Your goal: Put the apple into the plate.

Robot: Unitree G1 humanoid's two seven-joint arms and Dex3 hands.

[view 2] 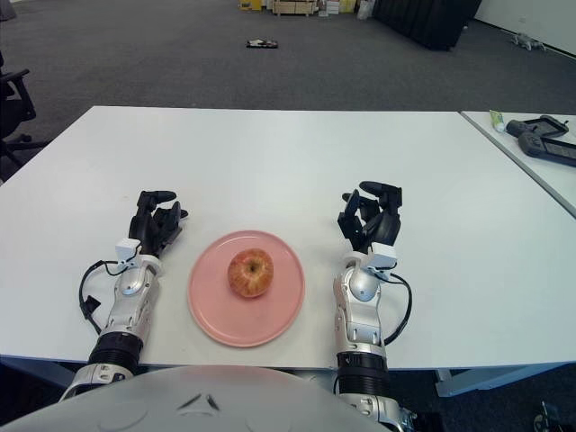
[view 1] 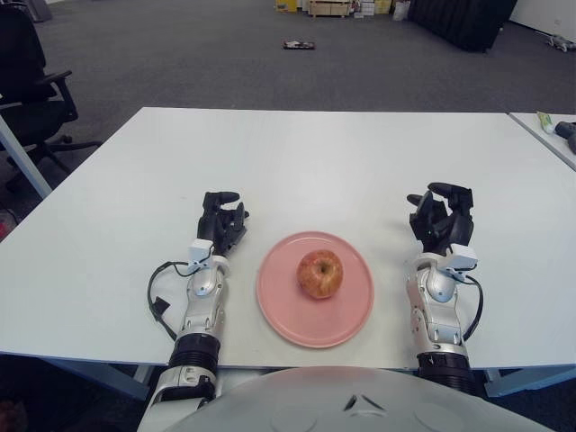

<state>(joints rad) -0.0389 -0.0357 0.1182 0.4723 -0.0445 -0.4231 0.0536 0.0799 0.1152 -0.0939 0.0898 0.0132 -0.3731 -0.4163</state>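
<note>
A red-yellow apple (view 1: 320,273) sits upright in the middle of a pink plate (view 1: 281,304) near the table's front edge. To the plate's right, my right hand (view 1: 440,216) shows low over the white table, fingers curled and holding nothing, a hand's width clear of the plate rim. On the plate's left side my left hand (view 1: 222,221) shows with its fingers curled and nothing in them.
The white table (view 1: 306,162) stretches far beyond the plate. A second table (view 2: 540,144) stands at the right with a dark device and a small tube on it. An office chair (view 1: 31,81) stands off the table's left.
</note>
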